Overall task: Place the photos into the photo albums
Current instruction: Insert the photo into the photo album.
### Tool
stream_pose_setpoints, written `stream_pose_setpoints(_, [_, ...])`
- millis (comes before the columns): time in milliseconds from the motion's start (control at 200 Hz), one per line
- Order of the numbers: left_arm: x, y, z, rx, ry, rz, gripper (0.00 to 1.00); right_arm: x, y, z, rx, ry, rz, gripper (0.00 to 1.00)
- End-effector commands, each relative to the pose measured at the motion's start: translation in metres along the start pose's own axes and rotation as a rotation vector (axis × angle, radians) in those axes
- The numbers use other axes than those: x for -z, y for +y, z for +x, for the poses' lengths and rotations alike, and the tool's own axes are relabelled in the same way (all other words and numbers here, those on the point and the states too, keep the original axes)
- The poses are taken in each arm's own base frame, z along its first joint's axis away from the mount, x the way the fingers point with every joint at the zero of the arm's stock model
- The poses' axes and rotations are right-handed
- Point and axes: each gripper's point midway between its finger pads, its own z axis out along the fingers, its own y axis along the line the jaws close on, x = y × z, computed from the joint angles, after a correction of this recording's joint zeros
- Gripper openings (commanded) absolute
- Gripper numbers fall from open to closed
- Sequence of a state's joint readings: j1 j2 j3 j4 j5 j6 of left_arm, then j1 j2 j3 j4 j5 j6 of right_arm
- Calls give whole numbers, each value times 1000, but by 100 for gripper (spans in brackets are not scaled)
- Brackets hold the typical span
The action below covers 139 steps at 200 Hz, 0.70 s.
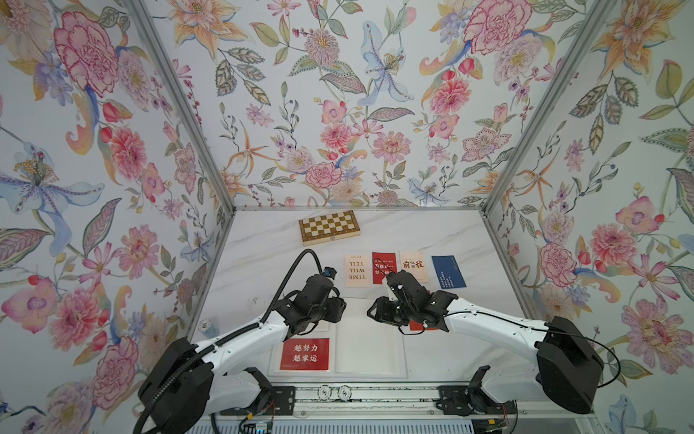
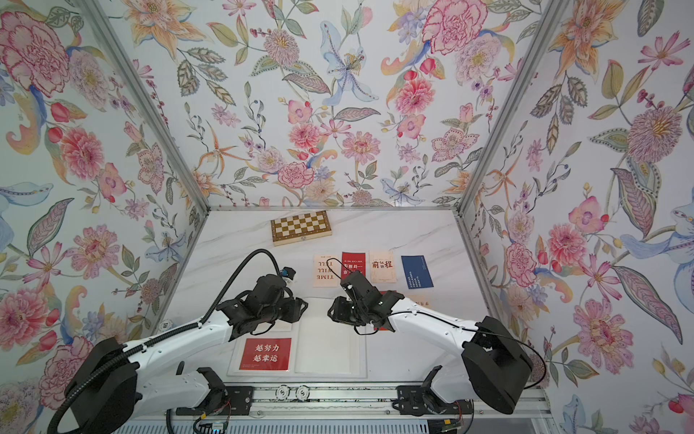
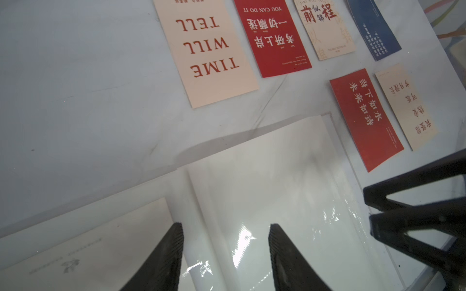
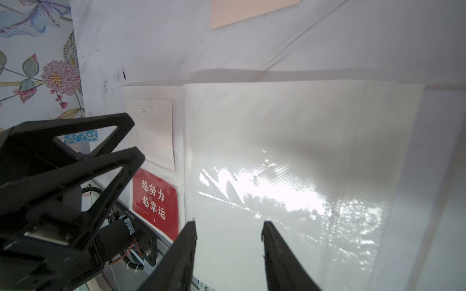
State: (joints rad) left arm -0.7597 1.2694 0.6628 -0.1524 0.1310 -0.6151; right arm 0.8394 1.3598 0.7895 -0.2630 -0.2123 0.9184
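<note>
My left pincer (image 3: pixel 225 225) and right pincer (image 4: pixel 229 223) hover over the open photo album (image 1: pixel 366 349).
Both stand part-spread and hold nothing. The album lies on the bench (image 1: pixel 263 255). 1 red photo (image 1: pixel 304 354) sits sleeved in its left page, 4 photos (image 1: pixel 357 270) lie in a row beyond it, and 2 more photos (image 3: pixel 365 118) lie beside its right edge.

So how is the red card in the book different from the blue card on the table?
The red card sits inside a clear pocket of the open book; the blue card lies loose on the table. The red card has big white letters, the blue card tiny ones. Both are flat with white writing.
</note>
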Motion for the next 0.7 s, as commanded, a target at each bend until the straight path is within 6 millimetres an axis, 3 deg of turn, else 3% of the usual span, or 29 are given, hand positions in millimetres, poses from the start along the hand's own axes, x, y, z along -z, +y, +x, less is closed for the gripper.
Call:
stream_pose_setpoints(0, [-10,-37,-6,-20,7,110,53,7,-22,0,1,-14,73,45])
stream_pose_setpoints(230, [-34,-68,16,-54,98,184,53,12,-40,-2,-18,-28,109,44])
stream_pose_setpoints(420, [-39,-63,29,-59,143,157,53,9,-43,2,-12,-11,112,45])
stream_pose_setpoints(691, [-44,-39,50,-63,220,55,53,3,-42,1,-1,-3,112,44])
